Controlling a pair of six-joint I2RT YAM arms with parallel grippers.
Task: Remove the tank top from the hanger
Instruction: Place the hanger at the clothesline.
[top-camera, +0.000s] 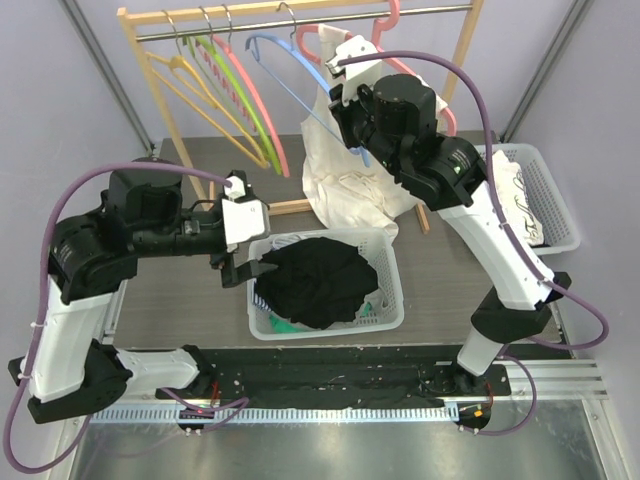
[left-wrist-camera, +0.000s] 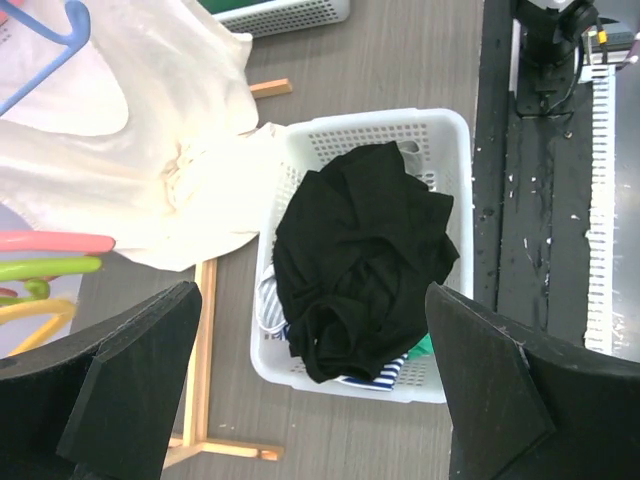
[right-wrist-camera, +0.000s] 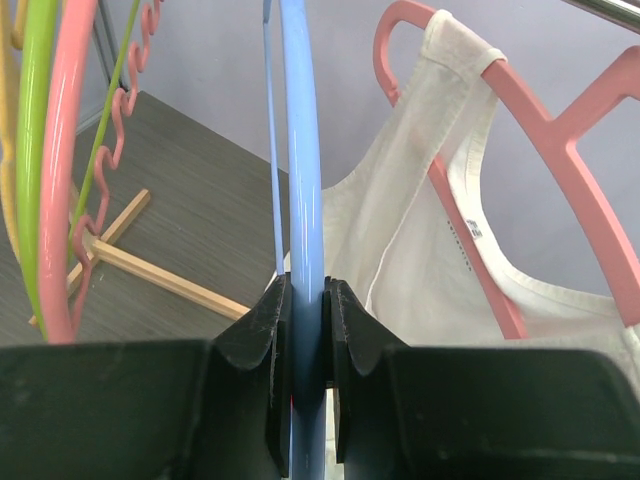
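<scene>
A white tank top hangs on a pink hanger at the right end of the rail, and its hem rests on the table. My right gripper is shut on the bare blue hanger beside it, high up by the rail. A crumpled black garment lies on top of the clothes in the white basket at the front middle. My left gripper hovers open above the basket's left side with nothing between its fingers.
Yellow, green and pink hangers hang bare on the wooden rack's rail. The rack's foot lies just behind the basket. A second white basket with pale clothes stands at the right. Striped and green cloth shows under the black garment.
</scene>
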